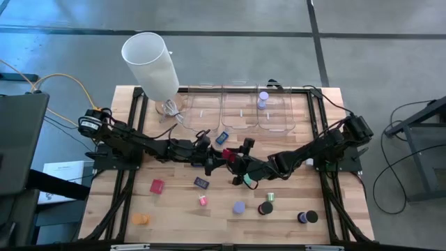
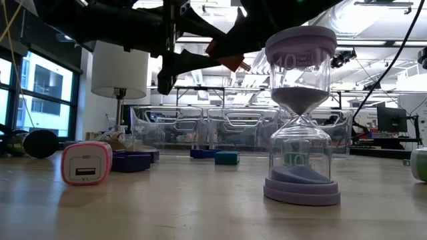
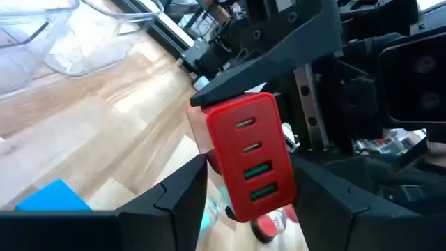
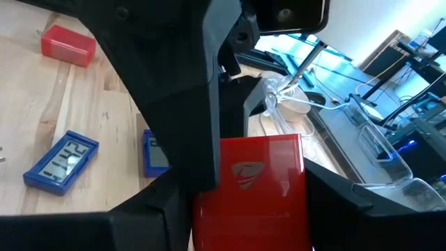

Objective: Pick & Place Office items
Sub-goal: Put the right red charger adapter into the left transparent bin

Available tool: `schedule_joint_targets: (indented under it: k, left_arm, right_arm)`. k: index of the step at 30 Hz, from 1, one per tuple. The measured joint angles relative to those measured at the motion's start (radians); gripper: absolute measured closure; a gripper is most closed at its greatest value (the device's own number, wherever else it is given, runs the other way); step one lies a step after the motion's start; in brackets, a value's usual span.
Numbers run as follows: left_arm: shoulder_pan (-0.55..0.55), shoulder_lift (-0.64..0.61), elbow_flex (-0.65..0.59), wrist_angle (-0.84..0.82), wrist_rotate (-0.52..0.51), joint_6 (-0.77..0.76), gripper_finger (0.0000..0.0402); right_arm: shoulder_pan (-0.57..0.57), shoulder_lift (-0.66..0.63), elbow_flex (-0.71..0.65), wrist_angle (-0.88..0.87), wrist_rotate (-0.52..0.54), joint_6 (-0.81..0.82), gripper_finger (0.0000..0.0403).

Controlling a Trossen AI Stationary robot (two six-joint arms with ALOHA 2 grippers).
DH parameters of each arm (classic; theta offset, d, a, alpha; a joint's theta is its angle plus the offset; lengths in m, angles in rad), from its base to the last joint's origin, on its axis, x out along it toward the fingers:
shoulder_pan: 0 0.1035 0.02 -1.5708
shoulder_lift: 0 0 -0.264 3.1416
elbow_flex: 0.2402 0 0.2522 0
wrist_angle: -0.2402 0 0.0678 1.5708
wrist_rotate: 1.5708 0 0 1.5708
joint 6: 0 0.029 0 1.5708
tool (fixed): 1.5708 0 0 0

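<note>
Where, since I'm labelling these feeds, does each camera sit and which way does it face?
High: above the table, facing straight down; both arms show.
Low: at tabletop height, facing level toward the bins; arms overhead.
Left wrist: on the left arm, facing the red block past the left tool.
Right wrist: on the right arm, facing the block past the right tool.
Shared: both wrist views show the block.

Red charger block glossy plastic; table pale wood, visible grain; bins clear plastic.
</note>
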Motion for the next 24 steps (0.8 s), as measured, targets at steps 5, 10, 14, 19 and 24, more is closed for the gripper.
schedule_joint_targets:
  k: [5,10,14,19,24]
  left_arm:
    - [0.001,0.000,0.000,0.000,0.001,-0.007,0.0217]
    - [0.024,0.000,-0.002,-0.004,0.025,-0.028,0.0217]
    - [0.038,0.000,-0.003,-0.004,0.046,-0.049,0.0217]
    - [0.040,0.000,-0.004,-0.010,0.048,-0.053,0.0217]
    - [0.040,0.002,-0.006,-0.017,0.052,-0.053,0.0217]
  right_arm:
    - [0.006,0.000,0.000,-0.004,-0.006,0.001,0.0205]
    - [0.006,-0.001,0.000,-0.014,-0.053,0.004,0.0205]
    - [0.005,-0.001,0.000,-0.019,-0.074,0.022,0.0205]
    - [0.005,0.014,0.000,-0.013,-0.106,0.022,0.0205]
    - [-0.002,0.041,0.003,-0.007,-0.141,0.009,0.0205]
